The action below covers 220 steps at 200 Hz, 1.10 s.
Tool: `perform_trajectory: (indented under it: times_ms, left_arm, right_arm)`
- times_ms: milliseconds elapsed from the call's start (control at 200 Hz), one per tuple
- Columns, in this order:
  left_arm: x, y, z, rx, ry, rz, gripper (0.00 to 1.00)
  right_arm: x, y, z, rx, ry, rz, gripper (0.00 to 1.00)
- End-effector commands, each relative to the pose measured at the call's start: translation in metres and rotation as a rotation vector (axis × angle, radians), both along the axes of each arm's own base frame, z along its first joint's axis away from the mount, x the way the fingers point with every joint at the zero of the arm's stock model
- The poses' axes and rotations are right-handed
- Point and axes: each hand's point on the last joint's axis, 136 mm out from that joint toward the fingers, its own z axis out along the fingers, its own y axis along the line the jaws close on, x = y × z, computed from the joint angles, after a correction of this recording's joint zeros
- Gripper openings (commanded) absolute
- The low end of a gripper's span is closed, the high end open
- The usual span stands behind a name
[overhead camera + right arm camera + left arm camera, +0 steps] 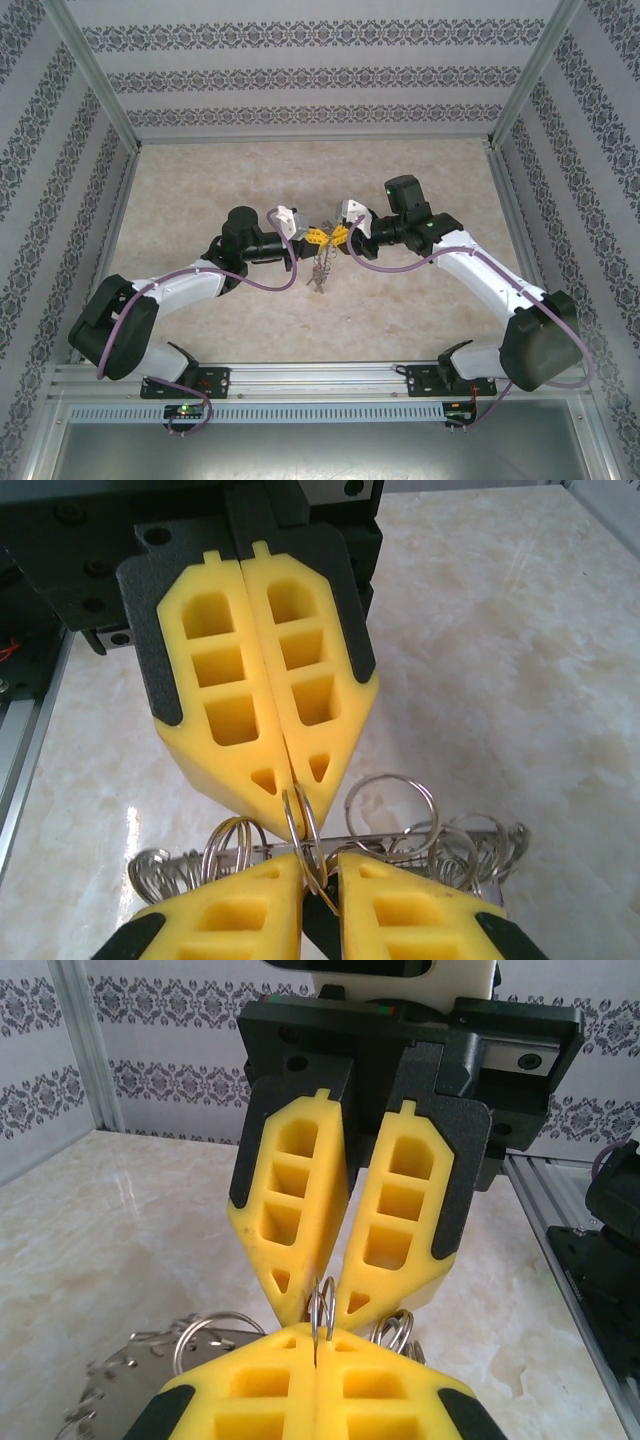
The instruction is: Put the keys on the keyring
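**Both pincers at one loop of the keyring**

The two arms meet tip to tip over the middle of the surface point(400, 180). The keyring point(320, 268) hangs between them, lifted off the marble, with its fringe of loops dangling below.

The left pincer point(316, 1338) is clenched, its yellow pads pressed flat together on a single wire loop point(322, 1298) at the ring's rim. The right pincer point(322, 1312) is closing on the same loop from the opposite side. Its tips do not yet pinch the wire, and a narrow gap stays open between the pads.

The step in hand appears to be preparing the ring, with one loop singled out and held steady by the left pincer. No key is being carried. The next move probably needs the right pincer to close on the loop before the left lets go. The thin wire could slip or twist.
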Motion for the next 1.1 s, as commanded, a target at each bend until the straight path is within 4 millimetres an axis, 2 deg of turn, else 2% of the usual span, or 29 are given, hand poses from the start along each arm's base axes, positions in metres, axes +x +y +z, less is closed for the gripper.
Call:
perform_trajectory:
  times_ms: [0, 80, 135, 280, 400, 699, 764, 849, 979, 1094]
  left_arm:
    - [-0.008, -0.003, 0.02, -0.055, -0.064, -0.029, 0.0]
    - [-0.007, -0.003, 0.019, -0.053, -0.062, -0.02, 0.0]
    - [-0.007, -0.004, 0.019, -0.055, -0.062, -0.026, 0.0]
    - [-0.006, -0.004, 0.018, -0.051, -0.061, -0.019, 0.0]
    - [-0.006, -0.003, 0.014, -0.038, -0.054, -0.019, 0.0]
    - [-0.007, -0.003, 0.006, 0.016, -0.052, -0.028, 0.0]
    - [-0.006, -0.003, 0.004, 0.037, -0.055, -0.025, 0.06]
    - [-0.007, -0.002, 0.0, 0.065, -0.062, -0.028, 0.05]
    - [-0.006, -0.001, -0.002, 0.103, -0.071, -0.029, 0.2]
    - [-0.008, 0.0, -0.008, 0.172, -0.08, -0.055, 0.2]
  right_arm:
    - [-0.004, 0.006, 0.02, 0.071, -0.031, 0.034, 0.17]
    - [-0.006, 0.007, 0.024, 0.077, -0.034, 0.034, 0.15]
    - [-0.007, 0.008, 0.026, 0.08, -0.047, 0.039, 0.06]
    - [-0.009, 0.008, 0.025, 0.068, -0.061, 0.028, 0.07]
    - [-0.01, 0.008, 0.025, 0.063, -0.077, 0.021, 0.0]
    - [-0.01, 0.011, 0.02, 0.029, -0.091, 0.021, 0.0]
    - [-0.009, 0.011, 0.019, 0.017, -0.097, 0.012, 0.0]
    - [-0.008, 0.009, 0.017, -0.008, -0.109, 0.005, 0.0]
    - [-0.006, 0.007, 0.01, -0.071, -0.123, -0.003, 0.0]
    - [-0.007, 0.007, 0.006, -0.131, -0.14, -0.006, 0.0]
